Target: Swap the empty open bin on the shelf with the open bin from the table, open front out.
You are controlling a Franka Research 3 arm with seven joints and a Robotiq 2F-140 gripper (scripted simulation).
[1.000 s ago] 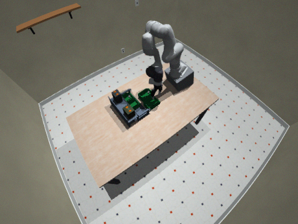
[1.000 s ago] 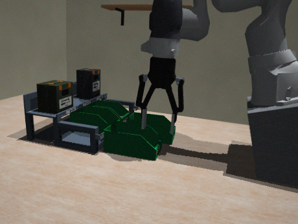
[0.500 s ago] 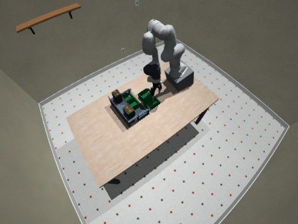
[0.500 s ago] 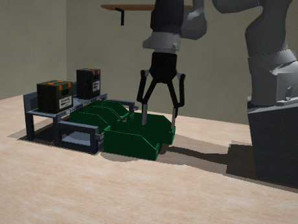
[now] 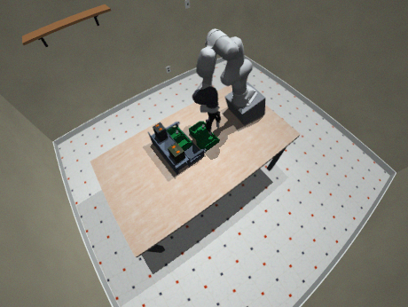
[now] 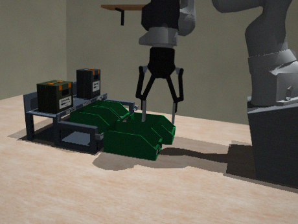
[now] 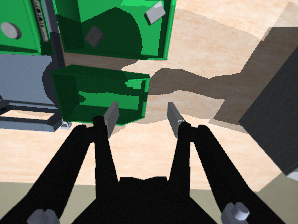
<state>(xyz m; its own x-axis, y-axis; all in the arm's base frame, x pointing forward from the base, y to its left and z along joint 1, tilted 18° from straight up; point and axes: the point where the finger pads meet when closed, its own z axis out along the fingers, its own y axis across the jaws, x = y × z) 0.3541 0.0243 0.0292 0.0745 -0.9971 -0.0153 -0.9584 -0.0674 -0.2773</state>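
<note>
- Stage in hand: the empty bin (image 5: pixel 210 142) (image 6: pixel 129 144) (image 7: pixel 100 97) is out of the shelf (image 5: pixel 167 146) (image 6: pixel 57 131) (image 7: pixel 56 35) and appears upright on the desk (image 5: pixel 200 191) (image 6: pixel 194 201) (image 7: pixel 227 152). Whether its rear touches the shelf cannot be told.
- Object to be placed: the loaded bin (image 5: pixel 197 128) (image 6: pixel 168 131) (image 7: pixel 150 35) stands on the desk at twelve o'clock of the empty bin in the wrist view, its grey parts (image 7: pixel 155 13) (image 7: pixel 94 36) inside.
- Destination: the vacant place (image 5: pixel 192 155) (image 6: pixel 76 138) (image 7: pixel 22 75) lies at nine o'clock of the empty bin in the wrist view.
- End effector (image 5: pixel 213 126) (image 6: pixel 159 118) (image 7: pixel 143 108): fingers apart, pointing down by the two bins, with nothing clamped between them.
- Next move, as judged: align with the loaded bin, grip it firmly and raise it nearly level, so that the parts remain inside.
- Insertion, as judged: the empty bin stands before the place, so the route passes above it or that bin shifts aside first. The rear then slips beneath the board before the front settles behind the lip.
- Hazard, as judged: a finger descending off line may knock the empty bin or catch a wall of the loaded one.

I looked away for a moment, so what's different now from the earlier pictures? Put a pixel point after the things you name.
The gripper (image 5: pixel 213 126) (image 6: pixel 159 120) (image 7: pixel 143 108) has risen slightly, open and holding nothing. No bin was visibly taken up. The green bins (image 5: pixel 203 136) (image 6: pixel 129 144) (image 7: pixel 90 102) on the table and the shelf (image 5: pixel 165 145) (image 6: pixel 78 124) (image 7: pixel 25 120) stayed put.
</note>
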